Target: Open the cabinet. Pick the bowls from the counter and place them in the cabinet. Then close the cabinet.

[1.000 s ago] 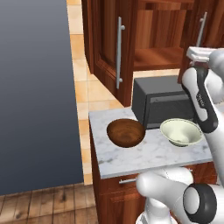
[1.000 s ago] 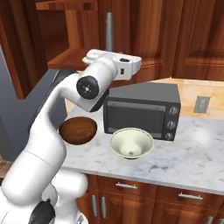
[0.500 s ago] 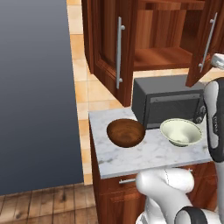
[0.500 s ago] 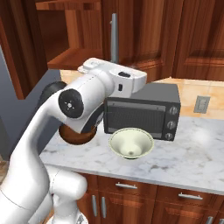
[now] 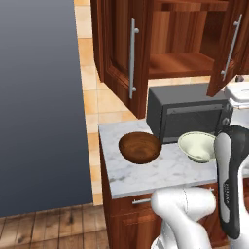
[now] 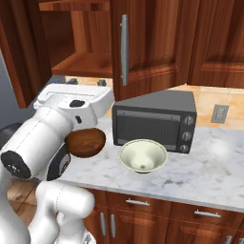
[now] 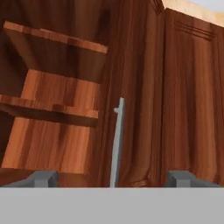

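Looking along the hand view, the gripper [image 7: 112, 178] stands spread wide, its two grey finger tips [image 7: 43, 178] far apart at the bottom edge of the frame, with nothing between them but open air. The silver bar handle [image 7: 116, 142] of the cabinet door [image 7: 135, 96] rises in the lower centre of that frame, roughly midway between the tips and clear of both; I cannot tell how far ahead of them it lies. The cabinet [image 5: 180, 44] is open: bare shelves [image 7: 52, 113] fill the left half of the hand view, and in the left base view both doors hang swung outward across the upper half of the frame, the shelf interior visible between them. In the right base view the open shelf sits upper left, with the handled door at upper centre. The counter [image 6: 209, 171] runs across the middle of both base views. On it, the dark brown bowl [image 5: 140, 147] lies just right of centre in the left base view, the pale bowl [image 5: 197, 146] to its right, apart from it and just in front of the microwave [image 6: 155, 119]. Both bowls sit upright, well below the cabinet.
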